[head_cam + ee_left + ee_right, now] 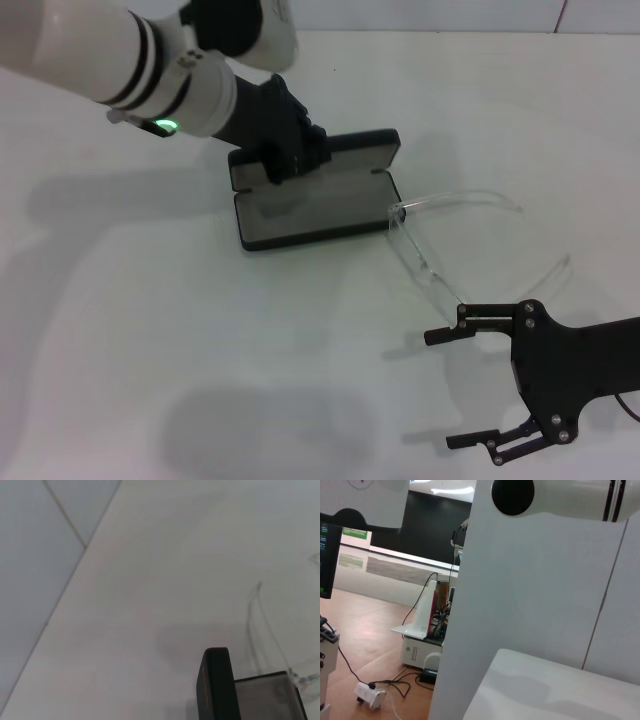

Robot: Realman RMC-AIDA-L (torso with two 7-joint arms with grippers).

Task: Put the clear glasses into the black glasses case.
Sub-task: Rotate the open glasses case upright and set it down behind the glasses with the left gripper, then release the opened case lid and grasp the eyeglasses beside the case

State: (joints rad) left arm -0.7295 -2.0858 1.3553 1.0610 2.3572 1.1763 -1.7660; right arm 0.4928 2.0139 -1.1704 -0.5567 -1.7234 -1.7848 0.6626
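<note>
no lettering can be read on the black glasses case (315, 190) in any view; in the left wrist view its dark edge (216, 685) carries only a faint orange mark, too small to read.

the case lies open on the white counter (130, 330), toward the far middle of the head view. it is an oblong hard shell with rounded corners: a grey-lined tray toward the robot and a black lid laid back behind it. the left pincer (285, 152) (black, on a white arm with dark bands and a green light) sits on the left part of the case, about where lid and tray meet. whether its fingers are apart or together cannot be told, since the pincer body hides them.

the clear glasses (440, 245) lie on the counter just right of the case, one end touching or nearly touching the tray's right end. they are colourless, transparent plastic: a curved wraparound lens with thin arms sweeping right. the left wrist view shows one thin arm (255, 625) beyond the case corner.

the right pincer (470, 385) hovers near the robot, right of centre, its two black fingers spread wide apart and holding nothing. the glasses lie just beyond its upper finger, apart from it.
</note>
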